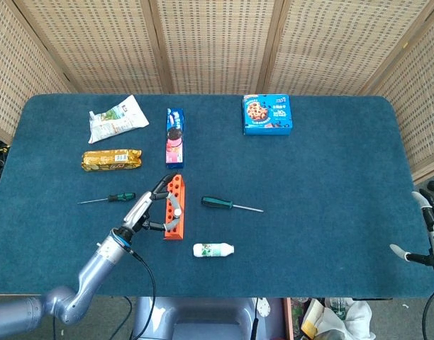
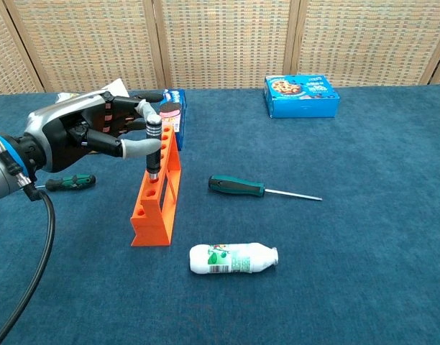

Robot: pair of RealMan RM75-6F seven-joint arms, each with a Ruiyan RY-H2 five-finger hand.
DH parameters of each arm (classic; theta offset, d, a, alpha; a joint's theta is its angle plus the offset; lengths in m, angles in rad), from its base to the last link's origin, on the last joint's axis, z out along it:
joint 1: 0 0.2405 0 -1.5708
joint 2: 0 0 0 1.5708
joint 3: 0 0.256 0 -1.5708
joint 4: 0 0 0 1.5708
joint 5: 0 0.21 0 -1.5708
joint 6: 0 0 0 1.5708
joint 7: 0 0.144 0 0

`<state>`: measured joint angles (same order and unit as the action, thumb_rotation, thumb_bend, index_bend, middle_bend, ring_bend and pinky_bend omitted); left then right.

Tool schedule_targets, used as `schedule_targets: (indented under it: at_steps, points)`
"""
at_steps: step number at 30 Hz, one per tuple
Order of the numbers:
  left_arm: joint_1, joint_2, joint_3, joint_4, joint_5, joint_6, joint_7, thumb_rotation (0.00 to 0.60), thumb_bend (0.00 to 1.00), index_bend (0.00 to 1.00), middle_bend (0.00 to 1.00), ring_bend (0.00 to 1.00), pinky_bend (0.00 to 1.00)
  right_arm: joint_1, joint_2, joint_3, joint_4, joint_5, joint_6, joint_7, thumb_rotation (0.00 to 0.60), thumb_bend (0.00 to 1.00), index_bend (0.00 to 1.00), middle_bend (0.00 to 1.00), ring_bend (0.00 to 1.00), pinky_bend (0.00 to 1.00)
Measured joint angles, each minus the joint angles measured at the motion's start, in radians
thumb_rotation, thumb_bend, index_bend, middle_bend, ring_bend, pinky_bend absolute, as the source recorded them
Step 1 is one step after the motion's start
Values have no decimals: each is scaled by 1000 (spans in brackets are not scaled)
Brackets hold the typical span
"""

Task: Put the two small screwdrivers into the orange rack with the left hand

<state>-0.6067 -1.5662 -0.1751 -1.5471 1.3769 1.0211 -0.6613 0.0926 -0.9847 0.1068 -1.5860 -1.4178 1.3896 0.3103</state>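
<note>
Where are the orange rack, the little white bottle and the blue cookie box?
orange rack (image 2: pixel 152 219): chest view, near end of its side wall.
white bottle (image 2: pixel 234 258): chest view, middle of its body.
blue cookie box (image 2: pixel 301 95): chest view, top face.

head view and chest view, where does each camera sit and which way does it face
Head view: high above the near edge, looking steeply down on the blue-carpeted table; shows the left arm and left hand at the orange plastic rack, and the right hand at the right edge.
Chest view: low at the near edge, facing across toward the wicker screens; shows only the left hand holding a small black-handled screwdriver upright over the rack.
Shared: left hand, rack, white bottle, blue cookie box.
</note>
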Motion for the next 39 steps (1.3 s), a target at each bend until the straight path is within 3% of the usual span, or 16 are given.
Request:
schedule_targets:
  at_steps: [35,39]
  points:
    - [-7,-30,-1,41,-17,-19,14,600,364,655,0,0,0,2,0,-1,0,1,-3,1,600,0,0,0,0,0]
    - [-5,-30,-1,44,-15,-18,13,600,365,620,0,0,0,2,1,0,0,1,-3,2,600,0,0,0,0,0]
